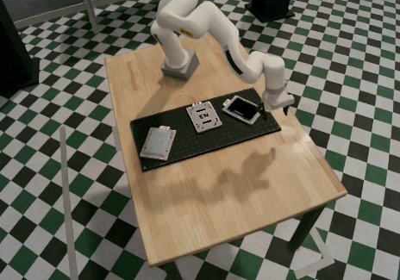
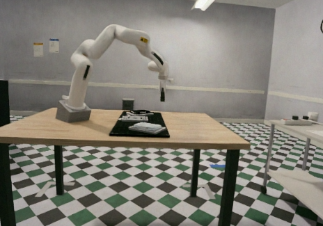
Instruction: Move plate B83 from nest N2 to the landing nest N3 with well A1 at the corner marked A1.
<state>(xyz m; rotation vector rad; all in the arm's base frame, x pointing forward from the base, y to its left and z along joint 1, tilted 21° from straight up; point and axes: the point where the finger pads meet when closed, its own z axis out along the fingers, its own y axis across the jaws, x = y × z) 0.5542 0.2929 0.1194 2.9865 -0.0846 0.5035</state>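
Observation:
A black deck (image 1: pixel 206 128) lies on the wooden table and carries three stations. At the left, a pale grey plate (image 1: pixel 158 143) sits on a nest. In the middle, an empty grey nest (image 1: pixel 203 116) shows large characters that look like N3 read upside down. At the right, a dark plate in a light frame (image 1: pixel 241 108) lies turned at an angle. The plate labels are too small to read. My gripper (image 1: pixel 273 109) is open and empty, pointing down, just right of the dark plate. In the side view it (image 2: pixel 162 95) hangs well above the deck.
The arm's grey base (image 1: pixel 179 65) stands at the back of the table behind the deck. The table's right edge is close to the gripper. A second table (image 2: pixel 299 123) stands off to the right, and dark cabinets stand on the floor behind.

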